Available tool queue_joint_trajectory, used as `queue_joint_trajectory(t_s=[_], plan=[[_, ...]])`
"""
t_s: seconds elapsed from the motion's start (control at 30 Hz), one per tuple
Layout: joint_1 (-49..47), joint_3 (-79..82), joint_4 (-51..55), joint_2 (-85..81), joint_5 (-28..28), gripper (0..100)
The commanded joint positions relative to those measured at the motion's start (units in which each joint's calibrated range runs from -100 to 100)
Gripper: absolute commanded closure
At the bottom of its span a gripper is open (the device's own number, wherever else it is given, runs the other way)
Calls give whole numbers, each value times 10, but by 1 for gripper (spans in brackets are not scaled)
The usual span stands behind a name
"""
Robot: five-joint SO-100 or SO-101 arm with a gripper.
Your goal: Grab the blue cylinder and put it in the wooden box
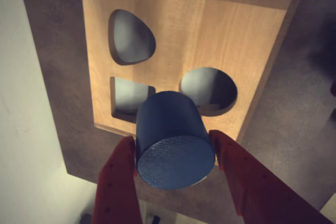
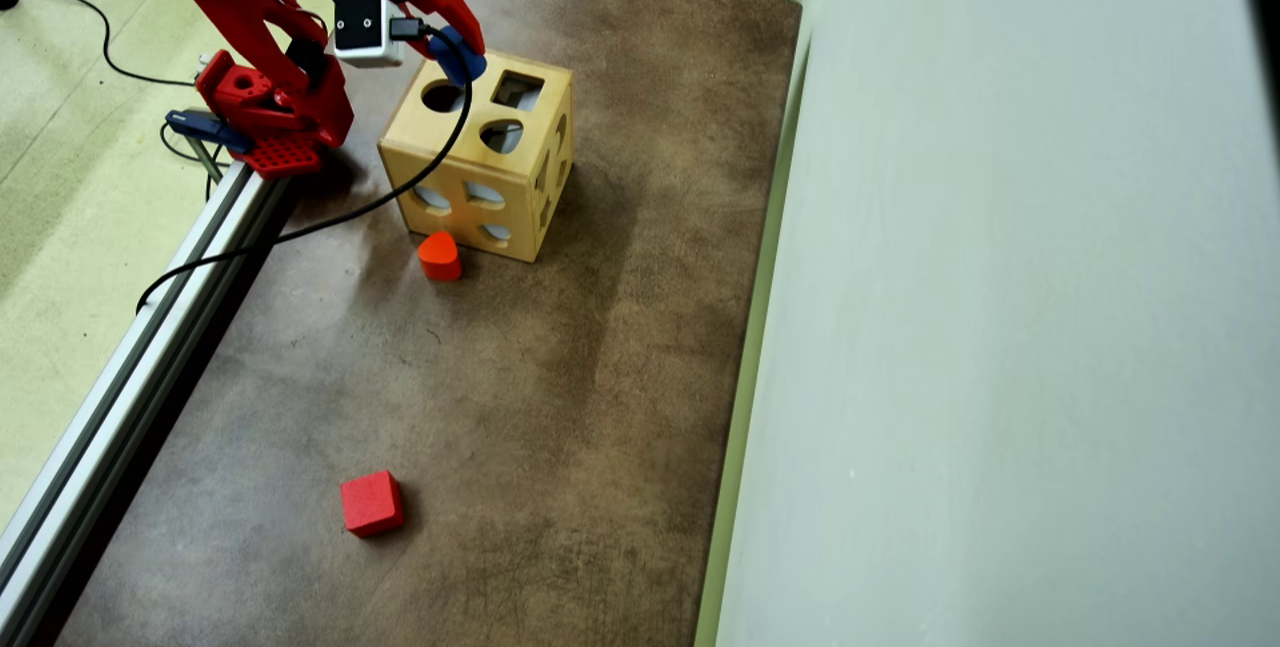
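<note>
My red gripper (image 1: 173,142) is shut on the blue cylinder (image 1: 173,148), one finger on each side of it. In the wrist view the cylinder hangs above the top face of the wooden box (image 1: 220,40), over the near edge between the square hole and the round hole. In the overhead view the gripper (image 2: 462,55) holds the cylinder (image 2: 460,54) over the far left part of the box top (image 2: 470,132), beside the round hole. The box top has a round, a square and a rounded hole.
A red-orange rounded block (image 2: 439,256) lies against the box's near side. A red cube (image 2: 371,503) lies far down the brown table (image 2: 560,377). A metal rail (image 2: 130,367) runs along the left edge. A black cable (image 2: 330,217) trails from the wrist across the box.
</note>
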Motion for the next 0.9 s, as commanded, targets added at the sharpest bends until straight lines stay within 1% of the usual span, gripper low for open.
queue_joint_trajectory(t_s=[0.0,0.63,0.87], plan=[[-3,4,5,-30,3,83],[3,81,3,-32,4,83],[-2,85,4,-32,4,83]])
